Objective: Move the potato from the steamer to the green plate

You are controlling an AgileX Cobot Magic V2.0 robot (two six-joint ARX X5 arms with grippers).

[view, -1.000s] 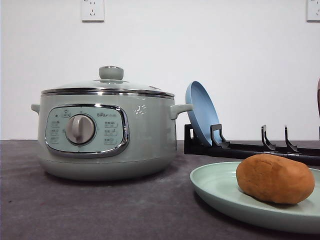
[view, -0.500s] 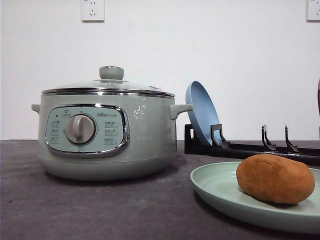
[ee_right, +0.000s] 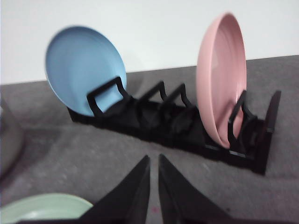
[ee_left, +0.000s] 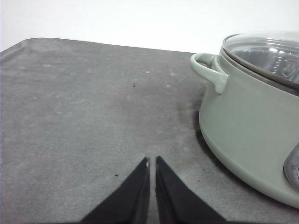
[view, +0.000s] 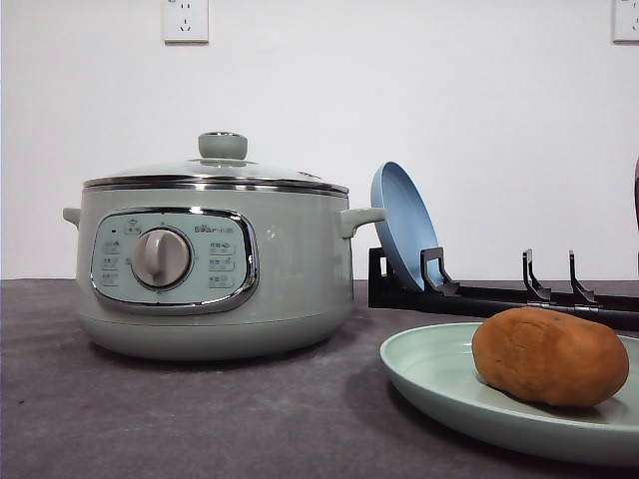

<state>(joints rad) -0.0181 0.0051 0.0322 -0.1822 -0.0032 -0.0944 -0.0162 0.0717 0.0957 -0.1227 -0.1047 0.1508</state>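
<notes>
Since the potato [view: 549,356] already lies on the green plate [view: 429,371], right of the lidded steamer [view: 215,259], little can go wrong; both the left gripper [ee_left: 152,161] and right gripper [ee_right: 153,158] are pressed together (holding nothing), though a careless sweep could nudge the plate.

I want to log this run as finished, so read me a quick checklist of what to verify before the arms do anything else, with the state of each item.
1. potato resting on the green plate: ok.
2. Lid on the steamer: ok, closed.
3. left gripper holding nothing: ok, shut on nothing above the table.
4. right gripper holding nothing: ok, shut.
5. blue plate and pink plate standing in the rack: ok.
6. Steamer empty inside: cannot tell.
</notes>
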